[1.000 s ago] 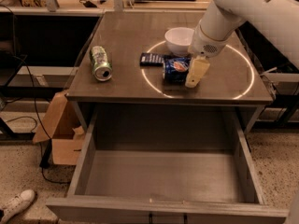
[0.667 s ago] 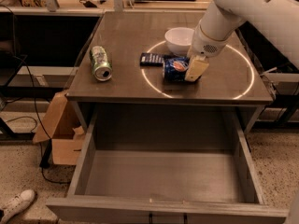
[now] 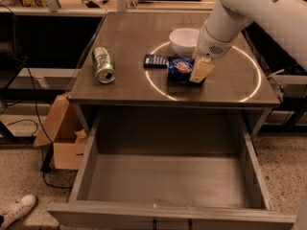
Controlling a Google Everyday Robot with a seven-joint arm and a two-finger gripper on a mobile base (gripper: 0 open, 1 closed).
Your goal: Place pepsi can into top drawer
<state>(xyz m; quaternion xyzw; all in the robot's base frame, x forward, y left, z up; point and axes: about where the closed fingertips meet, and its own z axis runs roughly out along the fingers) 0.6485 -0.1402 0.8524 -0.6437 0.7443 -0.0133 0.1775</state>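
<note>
The gripper (image 3: 198, 74), at the end of a smooth, white, plastic-looking arm shell (image 3: 259, 8), shows a dull cream, matt face and sits low over the table, right against the pepsi can (image 3: 178, 69), whose blue metal skin gleams faintly. Under it the table top (image 3: 124, 37) is a smooth, dark, half-glossy sheet mirroring a bright ring of light. Just behind the gripper a white bowl (image 3: 183, 39) looks glazed and shiny. Well off to its left in the view, a green-and-silver can (image 3: 103, 64) shows bright metal at its end. Below the gripper, nearer the camera, the top drawer (image 3: 165, 178) is flat matt grey inside. Far down-left, a cardboard box (image 3: 64, 143) is plain dull brown on a speckled, rough-looking floor (image 3: 24, 171)
</note>
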